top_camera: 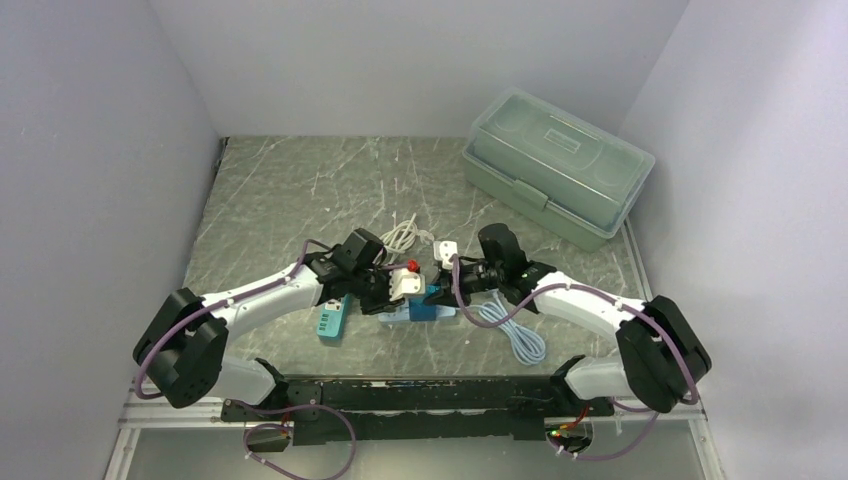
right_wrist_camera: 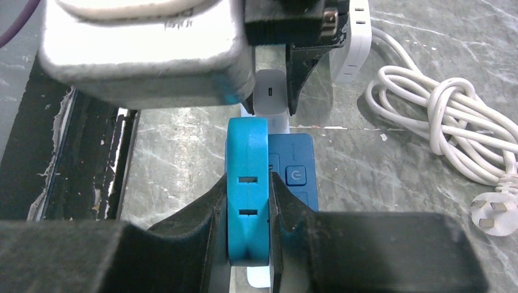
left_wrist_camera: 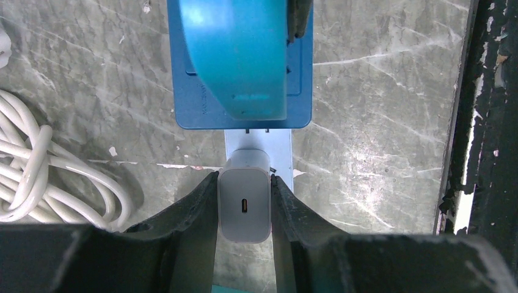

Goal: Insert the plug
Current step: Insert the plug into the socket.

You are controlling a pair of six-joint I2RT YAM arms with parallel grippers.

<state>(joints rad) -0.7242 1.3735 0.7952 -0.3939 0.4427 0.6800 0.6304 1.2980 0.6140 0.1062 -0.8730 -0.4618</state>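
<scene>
Left gripper [left_wrist_camera: 244, 183] clamped on white USB-C charger [left_wrist_camera: 244, 210]. Right gripper [right_wrist_camera: 248, 190] clamped on blue adapter [right_wrist_camera: 247, 152], over blue power block [right_wrist_camera: 294, 177] on surface [left_wrist_camera: 379, 122]. Charger just beside adapter.

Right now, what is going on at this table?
The left pincer grips a white charger, the right pincer a blue slotted block by a blue switch box. The two held pieces are side by side with a gap, the blue one higher; whether the pins have entered cannot be seen.
</scene>
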